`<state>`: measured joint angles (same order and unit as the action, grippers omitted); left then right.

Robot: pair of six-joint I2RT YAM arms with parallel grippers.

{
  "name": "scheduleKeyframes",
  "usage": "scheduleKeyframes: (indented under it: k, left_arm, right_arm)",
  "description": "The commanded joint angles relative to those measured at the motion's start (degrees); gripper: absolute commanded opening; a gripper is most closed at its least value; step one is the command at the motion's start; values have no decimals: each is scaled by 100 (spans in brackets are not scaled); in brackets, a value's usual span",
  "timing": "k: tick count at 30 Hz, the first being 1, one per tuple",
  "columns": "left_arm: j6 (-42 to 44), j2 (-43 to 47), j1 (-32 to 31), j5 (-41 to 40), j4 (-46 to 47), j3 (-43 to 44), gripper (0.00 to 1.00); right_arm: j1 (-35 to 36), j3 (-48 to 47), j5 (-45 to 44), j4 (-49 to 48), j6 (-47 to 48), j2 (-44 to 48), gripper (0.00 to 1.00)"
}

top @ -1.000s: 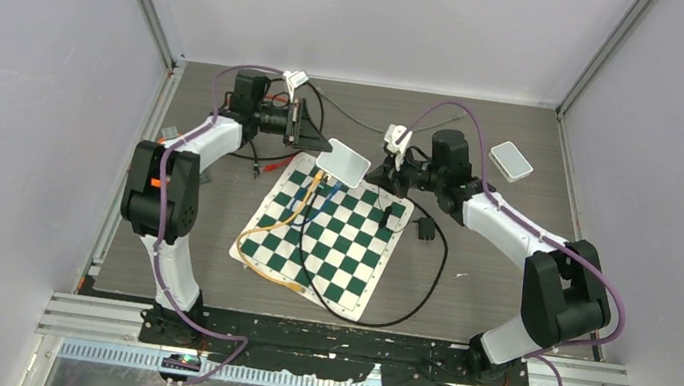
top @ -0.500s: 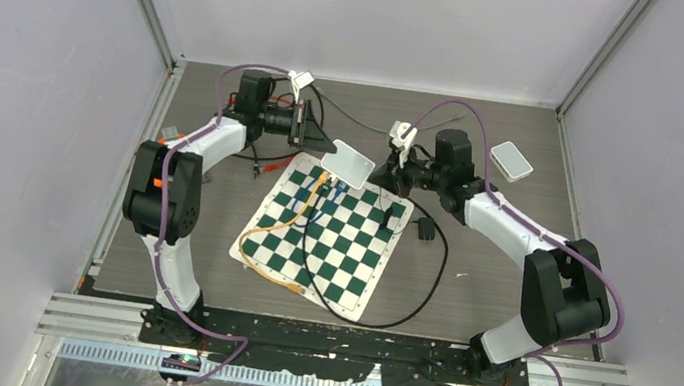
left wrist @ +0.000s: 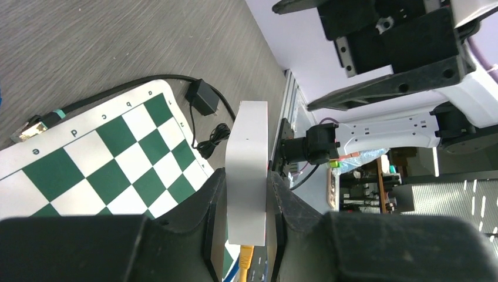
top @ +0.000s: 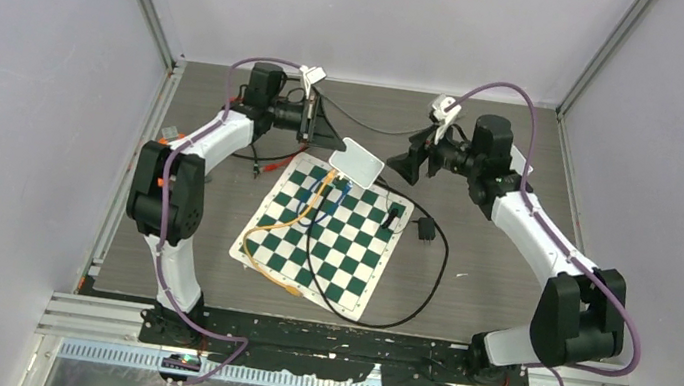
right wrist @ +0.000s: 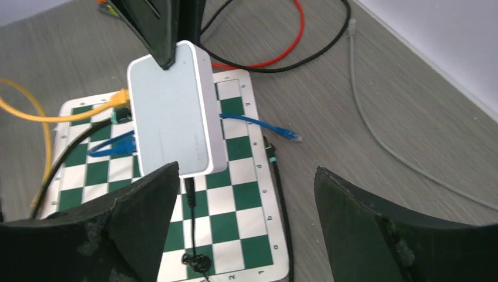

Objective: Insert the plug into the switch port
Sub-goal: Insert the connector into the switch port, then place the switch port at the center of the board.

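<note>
The left gripper (top: 328, 138) clamps the white switch (top: 360, 161) above the chessboard (top: 331, 242). At the switch's 3 o'clock, the right gripper (top: 408, 165) stands wide apart.

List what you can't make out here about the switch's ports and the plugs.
Right wrist: the switch shows only a broad face and a narrow side without ports; the port openings face away, so free ports cannot be counted.
Left wrist: the left gripper and the bottom edge hide the switch's lower end around the yellow plug.
Top external: plugs at the switch are too small to tell seated from loose.
</note>
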<state>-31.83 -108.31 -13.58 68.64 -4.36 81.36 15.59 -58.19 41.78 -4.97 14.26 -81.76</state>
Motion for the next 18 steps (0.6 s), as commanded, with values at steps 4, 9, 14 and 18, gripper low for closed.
scheduleKeyframes:
  k: [4,9,14,18]
  left_arm:
    - [281,65,-34,213,-127,238,0]
    - [232,143,-110,344,155,138,0]
    - [22,145,-177,453,635,59,0]
    - [-95,146,-220,532,896,-1,0]
  right_arm:
    - [-39,-802,1032,903,-1239,-246,92]
    - [-39,-1287,1162,1197,-1580,-666,89]
    - [65,-1710,1858,2012,-1217,-1305,84]
    - [237,-1879,2234,2336,-956,-1545,84]
